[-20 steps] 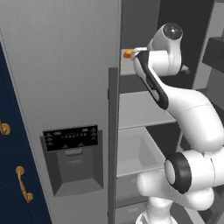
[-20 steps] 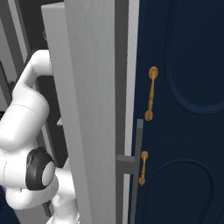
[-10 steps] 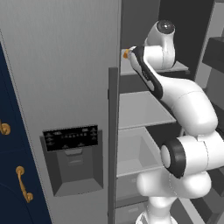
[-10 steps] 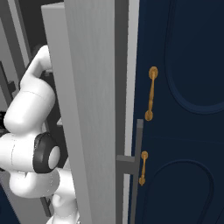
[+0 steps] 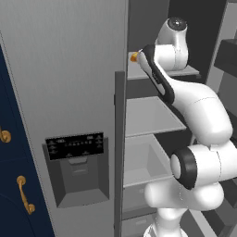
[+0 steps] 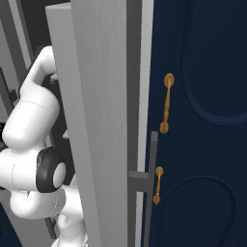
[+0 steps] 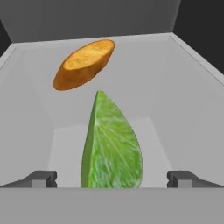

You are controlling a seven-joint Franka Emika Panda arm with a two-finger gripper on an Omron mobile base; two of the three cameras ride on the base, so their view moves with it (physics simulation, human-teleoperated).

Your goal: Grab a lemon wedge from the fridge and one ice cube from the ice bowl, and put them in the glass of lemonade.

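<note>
Green and glossy, one wedge (image 7: 111,146) stands on the pale fridge shelf (image 7: 183,109) straight ahead of the claw (image 7: 111,179), squarely between its two dark tips, which stand wide apart with nothing held. The wedge rests on one flat cut face with the other turned up, and its long axis runs away from the claw, pointed end farthest. So the long sides look outward toward the two tips, and I judge that a short push forward and then a squeeze across those sides is what the coming move needs. How near the tips are to the wedge I cannot tell, but there is clear room on both sides.

Beyond the wedge and a little to the claw's left lies one orange-brown slice (image 7: 84,64) (it looks like sweet potato or a bread heel, I can't say which), apart from the wedge and near the shelf's back wall. It should stay out of the grasp.

Count: one wedge, one slice, one arm. From the left base view the arm reaches into the open fridge (image 5: 69,83) at an upper shelf, beside the door with the black panel (image 5: 75,145).
</note>
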